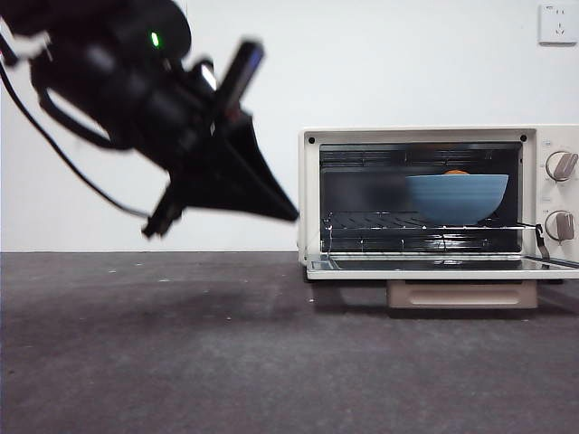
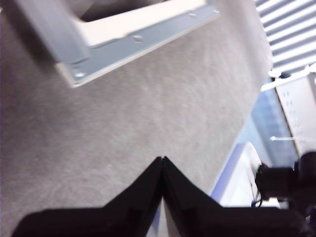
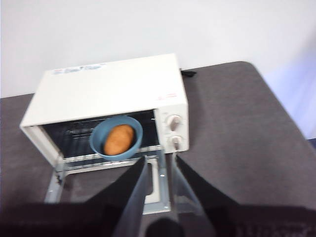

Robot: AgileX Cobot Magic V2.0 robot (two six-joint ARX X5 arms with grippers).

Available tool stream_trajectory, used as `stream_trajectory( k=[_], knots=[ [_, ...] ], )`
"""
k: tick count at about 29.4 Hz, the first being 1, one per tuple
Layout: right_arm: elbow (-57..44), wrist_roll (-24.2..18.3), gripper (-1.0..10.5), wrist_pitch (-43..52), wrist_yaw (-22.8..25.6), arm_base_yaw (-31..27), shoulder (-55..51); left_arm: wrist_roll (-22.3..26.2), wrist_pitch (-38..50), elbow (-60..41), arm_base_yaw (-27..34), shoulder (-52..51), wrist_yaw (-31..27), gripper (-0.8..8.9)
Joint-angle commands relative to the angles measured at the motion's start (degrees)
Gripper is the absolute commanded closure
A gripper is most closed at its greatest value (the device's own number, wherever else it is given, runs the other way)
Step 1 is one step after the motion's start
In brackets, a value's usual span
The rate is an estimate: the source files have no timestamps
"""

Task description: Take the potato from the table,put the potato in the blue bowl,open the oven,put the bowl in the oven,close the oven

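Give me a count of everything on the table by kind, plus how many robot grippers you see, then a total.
Oven, door open: 1
Blue bowl, on the oven rack: 1
Potato, in the bowl: 1
Grippers: 2, the left gripper shut, the right gripper nearly shut
Total: 5

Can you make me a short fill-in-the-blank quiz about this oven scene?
1. The potato lies inside the blue ____.
2. The bowl sits on the rack inside the ____.
3. The oven door is ____.
4. The left gripper has its jaws ____.

Missing words: bowl; oven; open; shut
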Motion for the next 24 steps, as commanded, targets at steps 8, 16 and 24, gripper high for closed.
stream_trajectory(
  k=[8, 16, 24],
  knots=[
    [0.0, -0.8, 9.6, -0.3, 0.6, 0.1, -5.5, -7.4, -1.9, 9.8, 0.4, 12.1, 0.2, 8.19],
    [0.0, -0.8, 9.6, -1.2, 0.6, 0.1, -5.6, -5.7, -7.2, 12.7, 0.4, 14.2, -1.7, 8.19],
    [0.0, -0.7, 9.6, -1.3, 0.5, 0.1, -5.6, -7.4, -8.4, 12.7, 0.4, 15.8, -4.5, 8.19]
  ],
)
